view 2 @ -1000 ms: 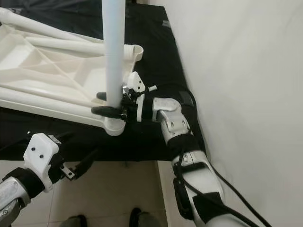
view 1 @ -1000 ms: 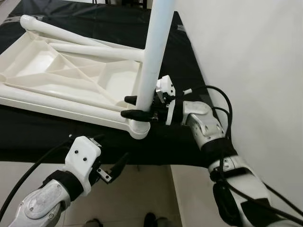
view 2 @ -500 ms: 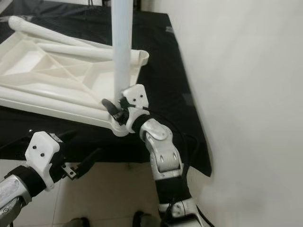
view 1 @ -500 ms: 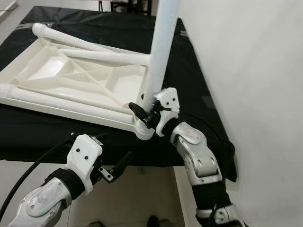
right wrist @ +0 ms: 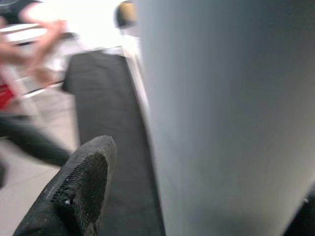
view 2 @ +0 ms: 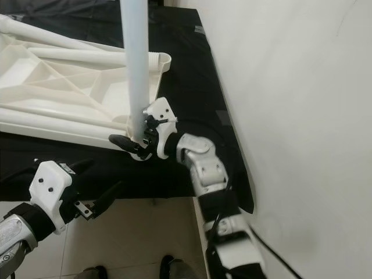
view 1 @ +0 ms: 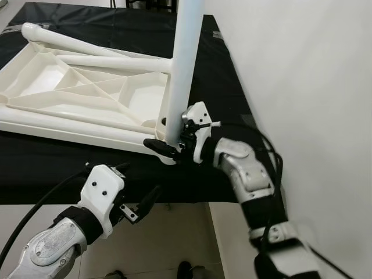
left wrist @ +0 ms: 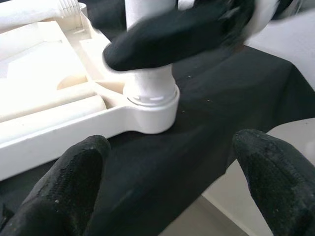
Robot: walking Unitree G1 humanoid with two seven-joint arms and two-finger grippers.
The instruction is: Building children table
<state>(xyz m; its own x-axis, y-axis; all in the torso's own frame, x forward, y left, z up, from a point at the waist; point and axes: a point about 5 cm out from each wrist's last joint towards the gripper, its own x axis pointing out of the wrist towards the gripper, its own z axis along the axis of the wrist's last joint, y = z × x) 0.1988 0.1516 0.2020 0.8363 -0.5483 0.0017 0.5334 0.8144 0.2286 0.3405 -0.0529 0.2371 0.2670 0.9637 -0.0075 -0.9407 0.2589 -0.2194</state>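
- One white children's table top (view 1: 87, 96) lies upside down on a black-covered tabletop (view 1: 46, 168), ribbed underside up, reaching from the far left to the near right corner.
- Three white legs can be counted: two lying legs (view 1: 110, 61) rest along the upturned frame at its far side, and one upright leg (view 1: 183, 64) stands in the corner socket (left wrist: 150, 105) at the near right of the frame.
- One more long white tube (view 1: 70, 125) runs along the near edge of the frame; whether it is a leg or part of the frame cannot be told.
- Two grippers are in view.
- The left gripper (view 1: 139, 203) hangs near and left, below the tabletop edge over the pale floor; its fingers (left wrist: 74, 172) are spread wide, empty, touching nothing, and point toward the socket.
- The right gripper (view 1: 168, 145) is at the base of the upright leg, just above the socket, with its fingers (view 2: 122, 140) open around the leg, one on each side.
- A white wall (view 1: 314, 87) stands to the right of the tabletop.
- Against half a second ago, the right forearm now lies higher and more level, coming in from the right, and the white wrist housing sits right of the leg; the right gripper is still at the leg, and the left gripper is where it was.
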